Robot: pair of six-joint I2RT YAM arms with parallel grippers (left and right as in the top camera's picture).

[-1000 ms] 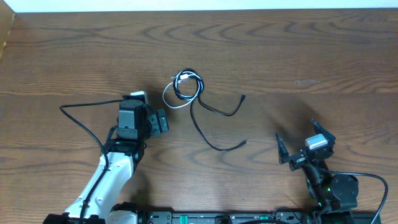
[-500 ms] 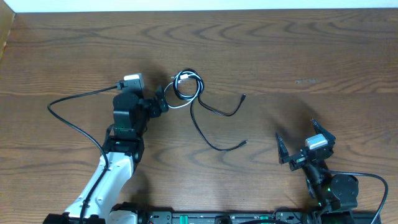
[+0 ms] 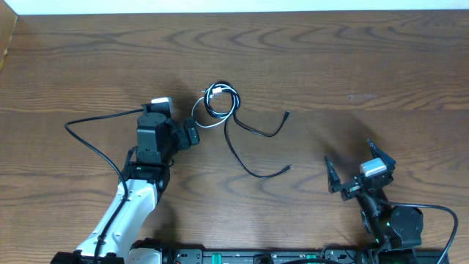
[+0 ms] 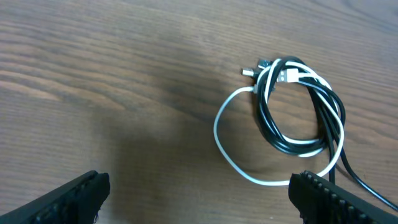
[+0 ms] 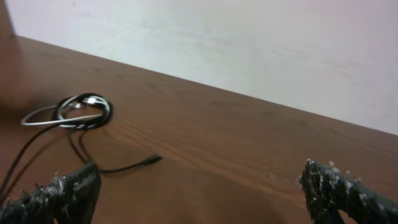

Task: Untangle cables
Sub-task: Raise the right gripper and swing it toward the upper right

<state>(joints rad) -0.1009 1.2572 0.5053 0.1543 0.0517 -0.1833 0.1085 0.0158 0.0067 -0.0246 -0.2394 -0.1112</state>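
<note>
While left jaws gape, cables [image 4: 267, 112] lie just ahead.

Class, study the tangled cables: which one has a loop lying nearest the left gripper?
The white cable: its thin loop bulges out of the coil toward the open left gripper, while the black cables coil tighter and trail away to the right.

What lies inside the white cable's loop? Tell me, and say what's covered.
Mostly bare table wood shows inside the white cable loop; the coiled black cables overlap its right side. How the white strand runs under that coil is hidden.
</note>
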